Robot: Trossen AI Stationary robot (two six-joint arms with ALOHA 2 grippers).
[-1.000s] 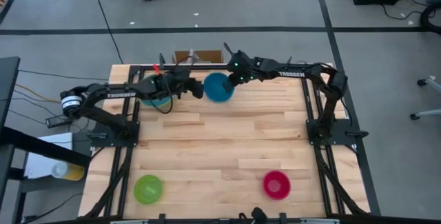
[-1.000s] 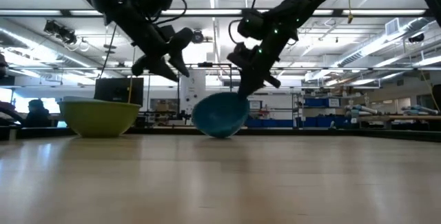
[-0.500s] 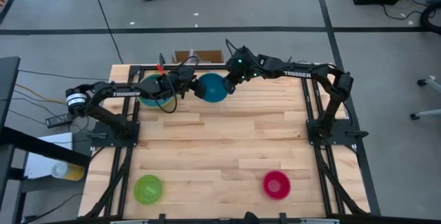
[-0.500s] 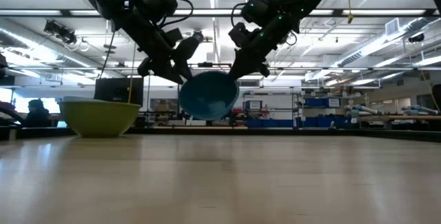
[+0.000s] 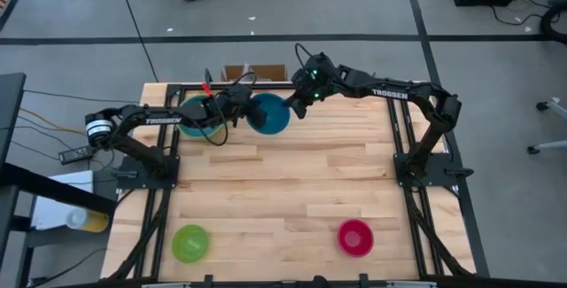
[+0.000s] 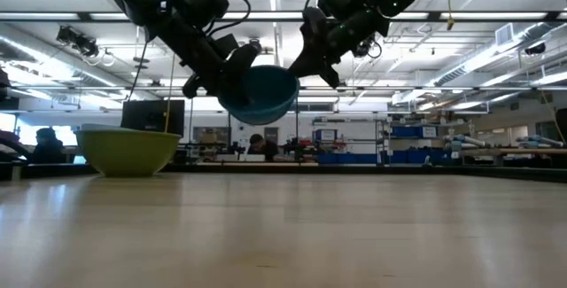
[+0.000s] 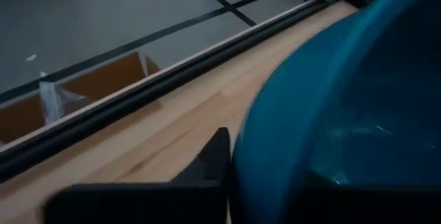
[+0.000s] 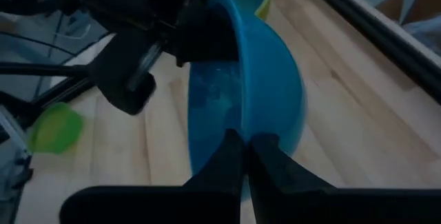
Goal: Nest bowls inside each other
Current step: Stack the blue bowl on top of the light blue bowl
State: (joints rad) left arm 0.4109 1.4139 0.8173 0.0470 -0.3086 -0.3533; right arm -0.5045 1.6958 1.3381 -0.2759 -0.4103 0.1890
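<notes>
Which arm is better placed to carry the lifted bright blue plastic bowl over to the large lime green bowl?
Left, probably. Both the left gripper and right gripper pinch the bright blue plastic bowl in the air, but the large lime green bowl sits on the left arm's side.

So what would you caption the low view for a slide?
Two end effectors, left and right, hold a blue bowl above the table, beside a green bowl.

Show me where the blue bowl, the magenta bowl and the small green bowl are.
blue bowl (image 6: 263, 102): low view, outer wall.
magenta bowl (image 5: 355, 237): high view, inside.
small green bowl (image 5: 190, 242): high view, inside.
</notes>
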